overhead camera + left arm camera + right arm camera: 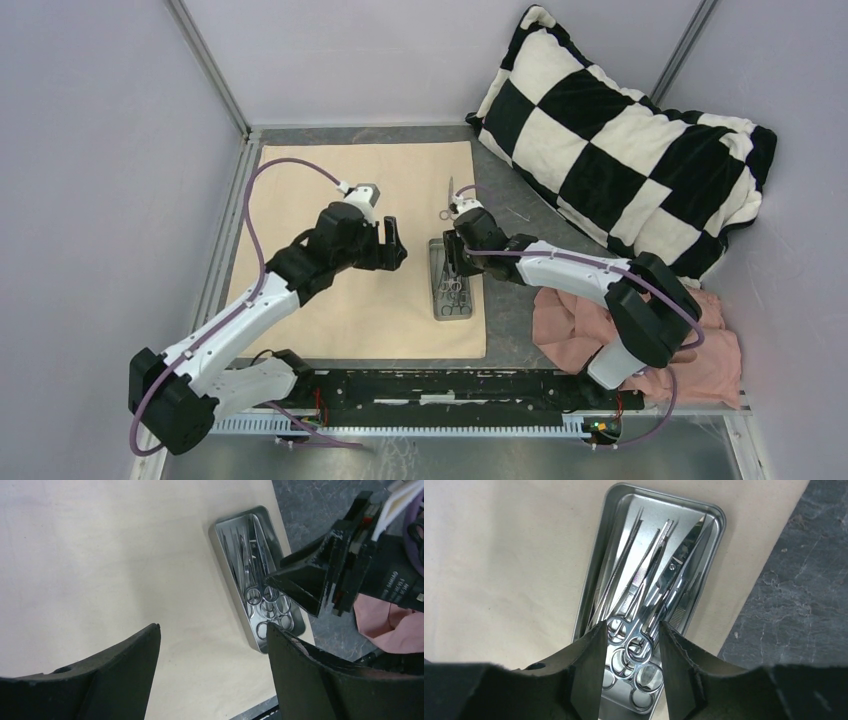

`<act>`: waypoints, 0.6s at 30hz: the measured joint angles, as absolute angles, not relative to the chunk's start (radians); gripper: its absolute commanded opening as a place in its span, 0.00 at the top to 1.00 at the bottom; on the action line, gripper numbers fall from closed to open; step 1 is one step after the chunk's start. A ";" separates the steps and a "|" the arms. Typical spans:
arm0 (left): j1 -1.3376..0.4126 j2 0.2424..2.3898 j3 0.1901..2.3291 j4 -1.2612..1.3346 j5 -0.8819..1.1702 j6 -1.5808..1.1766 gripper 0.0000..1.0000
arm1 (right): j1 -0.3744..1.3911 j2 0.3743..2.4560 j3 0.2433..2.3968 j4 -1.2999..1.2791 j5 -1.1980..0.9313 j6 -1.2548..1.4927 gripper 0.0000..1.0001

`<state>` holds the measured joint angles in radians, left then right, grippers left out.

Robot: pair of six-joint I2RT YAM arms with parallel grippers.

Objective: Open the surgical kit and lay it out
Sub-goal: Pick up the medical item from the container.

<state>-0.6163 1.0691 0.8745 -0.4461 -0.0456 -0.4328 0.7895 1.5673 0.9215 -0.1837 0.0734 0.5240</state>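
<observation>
The beige cloth wrap (340, 200) lies spread flat on the table. The grey metal tray (437, 300) sits on its right edge and holds several silver ring-handled instruments (455, 290). One silver instrument (447, 200) lies alone on the cloth beyond the tray. My right gripper (456, 262) is open over the tray. In the right wrist view (631, 625) its fingers straddle the ring handles of the instruments (649, 570) without closing on them. My left gripper (397, 243) is open and empty above the cloth, left of the tray (225, 565).
A black-and-white checkered pillow (620, 140) leans in the back right corner. A pink cloth (600, 330) lies crumpled on the dark table at the right, by the right arm's base. Grey walls close in the left and back sides.
</observation>
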 measured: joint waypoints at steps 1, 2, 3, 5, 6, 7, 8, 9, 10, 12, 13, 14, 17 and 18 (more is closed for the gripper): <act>-0.616 1.053 0.857 -0.446 -0.040 -0.433 0.16 | 0.793 1.578 0.928 -0.189 0.089 0.545 0.53; -0.616 1.037 0.843 -0.443 -0.028 -0.433 0.16 | 0.798 1.586 0.931 -0.196 0.106 0.563 0.53; -0.616 1.023 0.834 -0.438 -0.019 -0.433 0.16 | 0.805 1.593 0.933 -0.201 0.124 0.579 0.53; -0.616 0.999 0.819 -0.422 -0.005 -0.433 0.16 | 0.818 1.612 0.940 -0.208 0.162 0.602 0.54; -0.616 0.985 0.810 -0.410 0.007 -0.433 0.16 | 0.822 1.626 0.950 -0.214 0.175 0.608 0.54; -0.616 0.982 0.809 -0.409 0.008 -0.433 0.16 | 0.825 1.642 0.966 -0.226 0.189 0.613 0.55; -0.616 0.974 0.803 -0.401 0.017 -0.433 0.16 | 0.828 1.662 0.989 -0.240 0.207 0.616 0.57; -0.616 0.969 0.797 -0.393 0.028 -0.433 0.16 | 0.830 1.684 1.015 -0.251 0.229 0.620 0.60; -0.616 0.963 0.791 -0.388 0.038 -0.433 0.16 | 0.830 1.696 1.032 -0.253 0.246 0.624 0.61; -0.616 0.952 0.776 -0.383 0.055 -0.434 0.16 | 0.830 1.703 1.052 -0.258 0.282 0.635 0.64; -0.616 0.943 0.767 -0.382 0.060 -0.434 0.16 | 0.830 1.703 1.058 -0.262 0.299 0.643 0.64; -0.616 0.933 0.757 -0.382 0.064 -0.434 0.16 | 0.830 1.703 1.062 -0.265 0.309 0.653 0.64; -0.616 0.904 0.734 -0.385 0.064 -0.434 0.16 | 0.836 1.705 1.063 -0.280 0.334 0.675 0.64; -0.616 0.898 0.731 -0.385 0.064 -0.434 0.16 | 0.842 1.708 1.065 -0.290 0.342 0.682 0.63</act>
